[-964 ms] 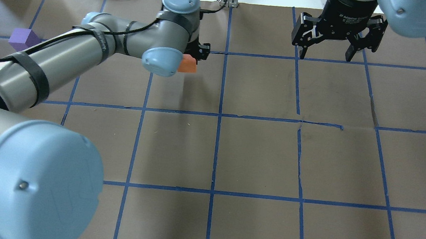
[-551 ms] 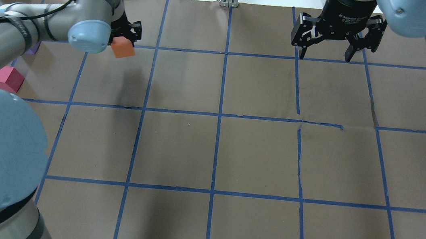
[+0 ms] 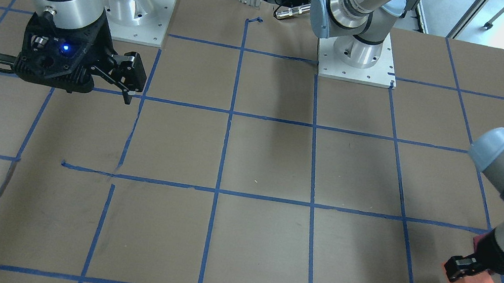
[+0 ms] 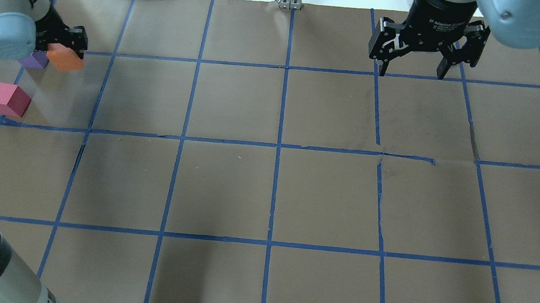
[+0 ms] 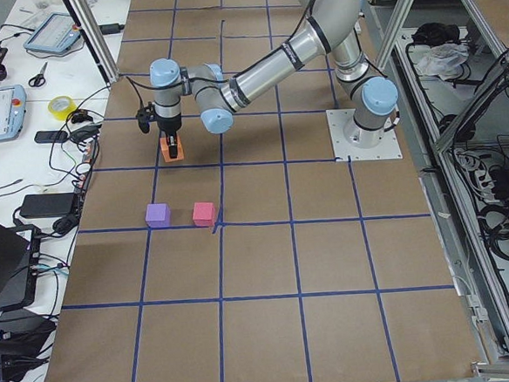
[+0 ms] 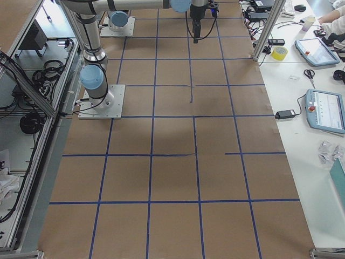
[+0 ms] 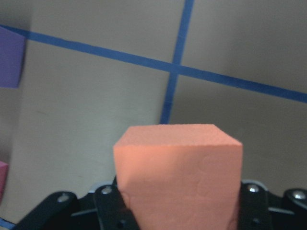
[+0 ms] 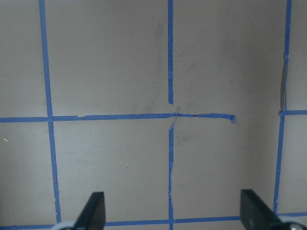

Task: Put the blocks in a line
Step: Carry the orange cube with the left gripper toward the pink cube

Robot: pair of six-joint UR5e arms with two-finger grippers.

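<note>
Two pincers: our left pincer (image 4: 65,50) clamps the orange block (image 4: 66,59), upper left overhead, beside the purple block (image 4: 35,60), the pink block (image 4: 7,99) below; our right pincer (image 4: 412,71) gapes empty. We should lower our block squarely, in line with both.

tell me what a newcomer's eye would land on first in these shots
The orange block stands out, clamped in the left gripper over the far left part of the table, whose brown cover carries a blue tape grid. Near it lie the purple block and the pinkish-red block, side by side but apart. The right gripper hangs open and empty over the far right part.
</note>
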